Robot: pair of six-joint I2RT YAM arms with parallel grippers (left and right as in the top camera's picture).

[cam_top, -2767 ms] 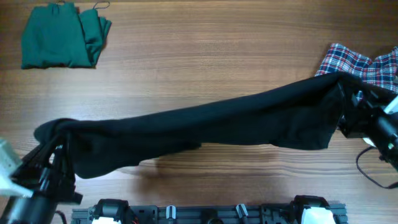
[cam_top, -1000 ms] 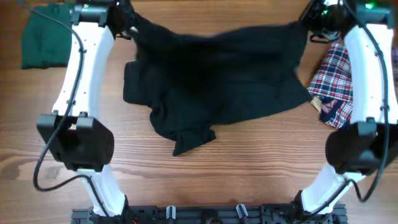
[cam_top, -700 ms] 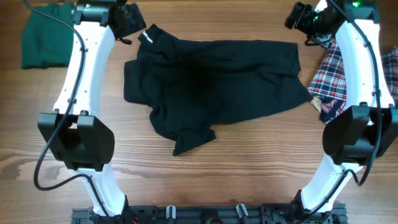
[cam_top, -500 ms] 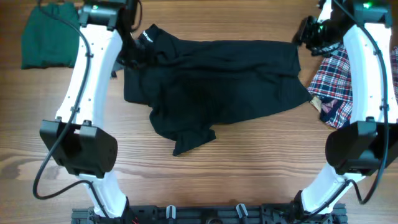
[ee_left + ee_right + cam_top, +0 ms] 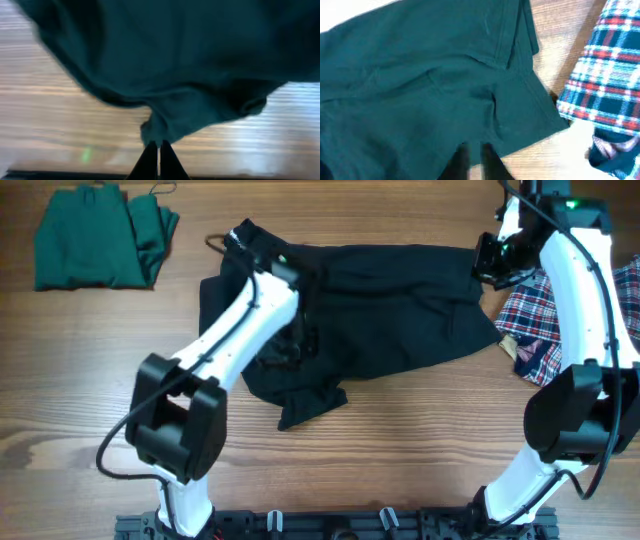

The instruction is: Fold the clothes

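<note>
A black garment (image 5: 400,310) lies spread and rumpled in the middle of the wooden table, with a bunched flap (image 5: 312,402) at its front edge. My left gripper (image 5: 288,358) hovers over the garment's left part. In the left wrist view its jaws (image 5: 159,152) are shut and empty, with the flap (image 5: 165,122) reaching down to their tips. My right gripper (image 5: 490,260) is by the garment's far right corner. In the right wrist view its blurred fingers (image 5: 475,157) are close together over the garment's edge (image 5: 520,115), holding nothing.
A folded green garment (image 5: 95,235) lies at the far left corner. A plaid garment (image 5: 555,310) lies crumpled at the right, next to the black one, and also shows in the right wrist view (image 5: 607,85). The arm bases stand at the front edge.
The garment was carried to the far side, laid flat and let go. My left gripper has swung from the far left corner down over the garment. My right gripper shifted slightly nearer.
</note>
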